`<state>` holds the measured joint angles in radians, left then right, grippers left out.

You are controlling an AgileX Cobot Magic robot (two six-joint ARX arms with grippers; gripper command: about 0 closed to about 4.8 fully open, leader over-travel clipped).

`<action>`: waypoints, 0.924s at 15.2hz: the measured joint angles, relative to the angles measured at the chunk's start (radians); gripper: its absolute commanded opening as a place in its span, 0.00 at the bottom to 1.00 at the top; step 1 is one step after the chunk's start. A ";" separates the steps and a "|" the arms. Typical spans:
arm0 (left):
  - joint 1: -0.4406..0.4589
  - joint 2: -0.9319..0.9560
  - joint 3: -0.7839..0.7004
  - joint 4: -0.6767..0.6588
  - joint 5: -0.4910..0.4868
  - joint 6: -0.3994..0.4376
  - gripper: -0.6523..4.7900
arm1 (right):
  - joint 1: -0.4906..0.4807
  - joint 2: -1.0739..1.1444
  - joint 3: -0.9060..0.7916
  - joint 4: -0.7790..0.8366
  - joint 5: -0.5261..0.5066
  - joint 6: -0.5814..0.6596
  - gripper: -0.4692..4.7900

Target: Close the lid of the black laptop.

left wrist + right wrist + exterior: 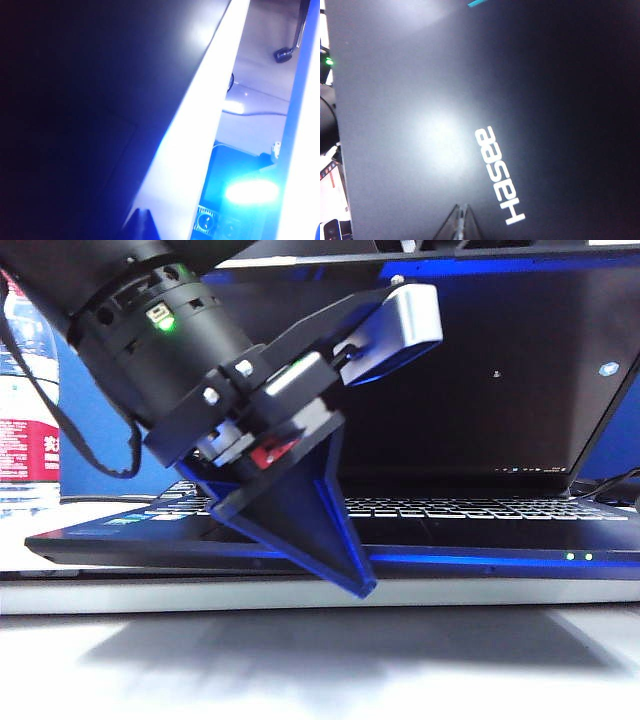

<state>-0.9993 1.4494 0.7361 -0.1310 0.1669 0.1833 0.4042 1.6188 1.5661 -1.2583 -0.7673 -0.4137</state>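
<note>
The black laptop (470,540) stands open on the table, its white-lettered keyboard facing me. The lid (500,370) is upright with a dark screen. My left gripper (358,588) hangs close to the exterior camera in front of the laptop's front edge; its blue-black fingers meet in a shut wedge pointing down with nothing between them. In the left wrist view its tips (142,214) lie over a dark surface beside a bright strip. My right gripper (462,210) is shut and empty, right against the lid's outer shell (410,110) next to the white "Hasee" logo; it is hidden in the exterior view.
A water bottle (25,390) with a red label stands at the far left behind the left arm. Two green LED dots (578,556) glow on the laptop's front edge. A dark cable (612,485) runs off at the right.
</note>
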 measured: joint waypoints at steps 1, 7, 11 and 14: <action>-0.001 0.000 0.000 0.000 -0.003 0.000 0.11 | 0.000 -0.001 -0.008 0.000 0.000 0.000 0.08; -0.002 0.004 -0.003 0.012 -0.012 -0.001 0.11 | 0.019 0.000 -0.089 0.010 0.004 -0.002 0.08; 0.004 0.004 -0.003 0.023 0.060 -0.001 0.11 | 0.018 -0.001 -0.088 0.022 0.004 -0.002 0.08; 0.004 0.003 -0.002 0.050 0.201 0.009 0.11 | 0.019 -0.001 -0.088 0.037 0.005 -0.002 0.08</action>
<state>-0.9951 1.4528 0.7341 -0.0811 0.3679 0.1925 0.4229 1.6180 1.4784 -1.2209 -0.7620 -0.4160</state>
